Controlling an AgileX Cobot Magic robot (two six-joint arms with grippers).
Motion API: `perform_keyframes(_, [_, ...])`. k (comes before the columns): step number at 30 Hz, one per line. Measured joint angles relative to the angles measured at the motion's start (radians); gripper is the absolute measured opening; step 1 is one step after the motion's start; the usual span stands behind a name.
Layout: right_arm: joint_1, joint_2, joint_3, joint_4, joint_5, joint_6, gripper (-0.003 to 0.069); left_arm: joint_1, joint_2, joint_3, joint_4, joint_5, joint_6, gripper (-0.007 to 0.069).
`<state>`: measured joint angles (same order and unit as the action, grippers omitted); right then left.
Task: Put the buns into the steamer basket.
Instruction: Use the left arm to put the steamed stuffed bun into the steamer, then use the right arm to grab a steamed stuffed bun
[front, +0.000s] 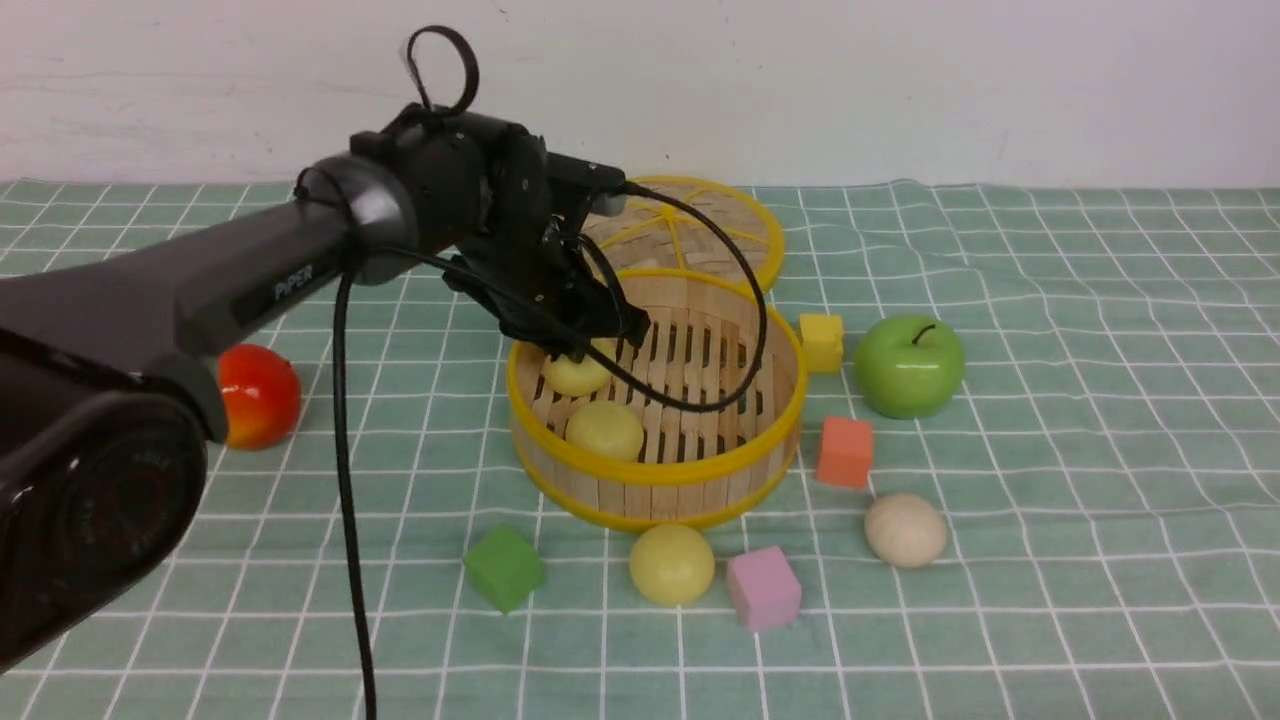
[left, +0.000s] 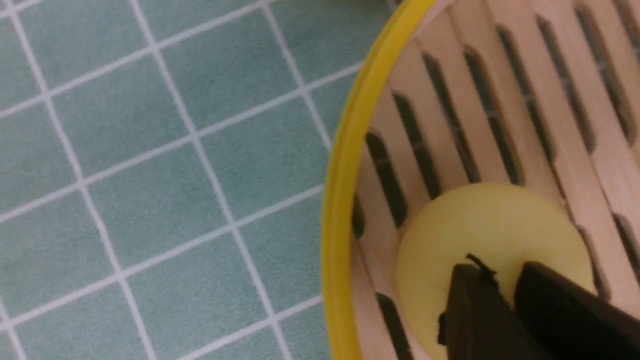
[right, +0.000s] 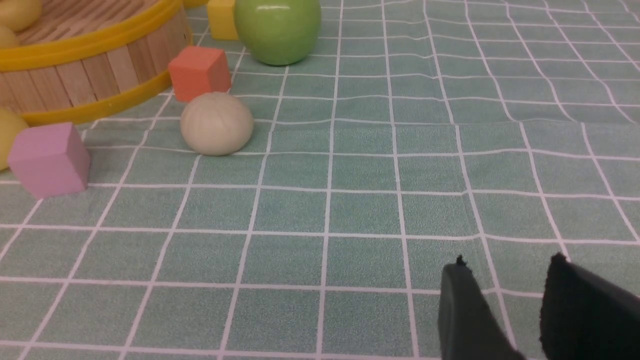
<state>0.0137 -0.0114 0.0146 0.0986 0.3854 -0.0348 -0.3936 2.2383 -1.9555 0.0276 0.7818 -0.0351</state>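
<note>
The steamer basket (front: 655, 470) (left: 345, 165) (right: 85, 45) stands mid-table. Two pale yellow buns lie on its slatted floor, one at the left wall (front: 578, 372) (left: 480, 220) and one nearer me (front: 605, 430). My left gripper (front: 590, 345) (left: 502, 272) hangs inside the basket right over the first bun, its fingertips a narrow gap apart against the bun's top. A third yellow bun (front: 672, 563) and a beige bun (front: 905, 530) (right: 216, 124) lie on the cloth in front of the basket. My right gripper (right: 507, 262) is open over bare cloth, out of the front view.
The flat lid (front: 700, 225) leans behind the basket. A green apple (front: 908, 365) and a yellow cube (front: 821, 340) sit to its right, and a red fruit (front: 258, 395) to its left. Orange (front: 845, 450), pink (front: 763, 587) and green (front: 503, 567) cubes lie in front. The left arm's cable (front: 740, 300) loops over the basket.
</note>
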Motion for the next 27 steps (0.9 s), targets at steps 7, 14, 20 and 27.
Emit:
perform_keyframes(7, [0.0,0.0,0.0,0.0,0.0,0.0,0.024,-0.001,-0.109,0.0,-0.004,0.034,-0.105,0.0456])
perform_keyframes(14, [0.0,0.0,0.0,0.0,0.0,0.0,0.024,-0.015,-0.407,0.013,-0.028,0.243,-0.107,0.0401])
perform_keyframes(20, [0.0,0.0,0.0,0.0,0.0,0.0,0.024,-0.018,-0.725,0.248,-0.09,0.257,-0.109,0.0094])
perform_keyframes(27, [0.0,0.0,0.0,0.0,0.0,0.0,0.024,-0.018,-1.181,0.759,-0.142,-0.024,-0.086,-0.0014])
